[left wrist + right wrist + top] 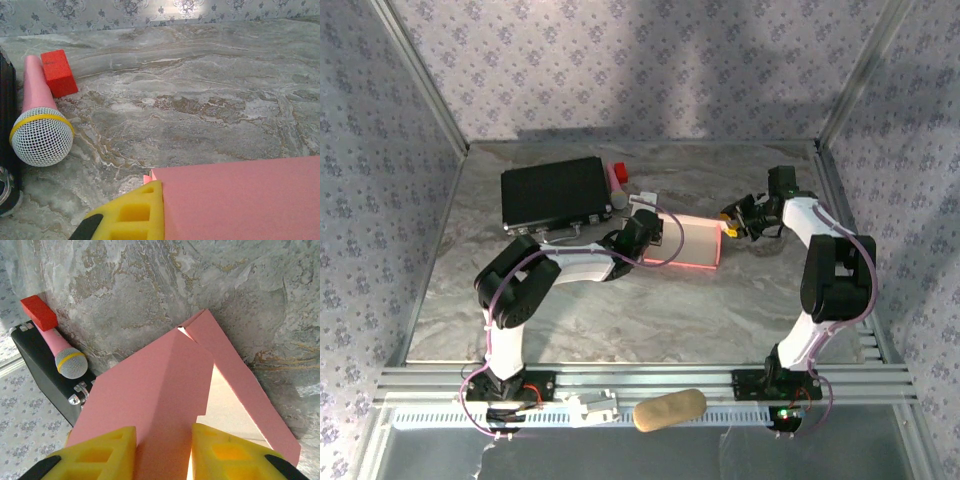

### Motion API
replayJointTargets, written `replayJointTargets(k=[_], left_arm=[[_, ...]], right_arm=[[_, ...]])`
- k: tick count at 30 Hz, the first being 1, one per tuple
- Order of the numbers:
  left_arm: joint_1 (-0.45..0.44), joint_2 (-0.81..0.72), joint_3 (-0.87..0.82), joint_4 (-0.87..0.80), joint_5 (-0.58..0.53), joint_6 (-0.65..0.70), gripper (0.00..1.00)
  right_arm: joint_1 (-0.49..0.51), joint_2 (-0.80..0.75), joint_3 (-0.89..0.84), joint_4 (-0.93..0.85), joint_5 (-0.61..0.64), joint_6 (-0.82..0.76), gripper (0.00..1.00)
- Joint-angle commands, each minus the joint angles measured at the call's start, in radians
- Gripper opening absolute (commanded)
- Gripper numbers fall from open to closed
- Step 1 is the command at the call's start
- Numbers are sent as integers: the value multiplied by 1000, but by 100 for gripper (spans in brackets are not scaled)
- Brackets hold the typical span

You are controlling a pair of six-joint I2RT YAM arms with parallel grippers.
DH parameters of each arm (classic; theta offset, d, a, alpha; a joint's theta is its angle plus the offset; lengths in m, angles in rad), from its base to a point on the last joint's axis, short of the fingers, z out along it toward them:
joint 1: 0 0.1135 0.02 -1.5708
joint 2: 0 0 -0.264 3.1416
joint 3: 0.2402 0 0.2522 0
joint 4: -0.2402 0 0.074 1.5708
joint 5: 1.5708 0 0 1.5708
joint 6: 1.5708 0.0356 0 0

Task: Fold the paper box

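The pink paper box [688,243] lies mid-table, partly folded, its paler inside showing at the right end [225,405]. My left gripper [657,232] is at the box's left end. One yellow finger [132,215] presses against the pink panel [240,200], which hides the other finger, so the left gripper [165,191] looks shut on the box wall. My right gripper [730,225] is at the right end. In the right wrist view it [164,435] stands open, yellow fingers [107,452] astride a shaded pink flap [175,390].
A black box [557,193] lies at the back left of the paper box. Beside it are a pink microphone with a mesh head [40,130] and a red block [58,72]. A tan oval object [670,410] rests on the near rail.
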Motion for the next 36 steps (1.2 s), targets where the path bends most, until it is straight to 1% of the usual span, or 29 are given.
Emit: replayJointTargets(k=[1, 3, 7, 14, 23, 29, 33, 36], left_arm=[[-6, -30, 33, 19, 5, 9, 0], [-5, -29, 34, 18, 5, 12, 0], [-5, -25, 37, 22, 12, 9, 0], [-5, -22, 46, 20, 17, 11, 0], [-1, -9, 64, 18, 53, 0, 0], [30, -29, 136, -102, 114, -51, 0], [46, -51, 162, -142, 135, -54, 0], [51, -61, 200, -206, 146, -46, 0]], right_arm=[[-1, 9, 54, -64, -19, -67, 37], [-13, -2, 53, -67, -10, -83, 36], [-14, 22, 81, -69, -31, -101, 28], [20, 63, 115, -52, -42, -90, 27], [40, 58, 74, 60, -93, 35, 30], [33, 41, 159, -35, -77, 0, 30], [35, 33, 171, -57, -80, -12, 30], [34, 19, 175, -77, -80, -27, 30]])
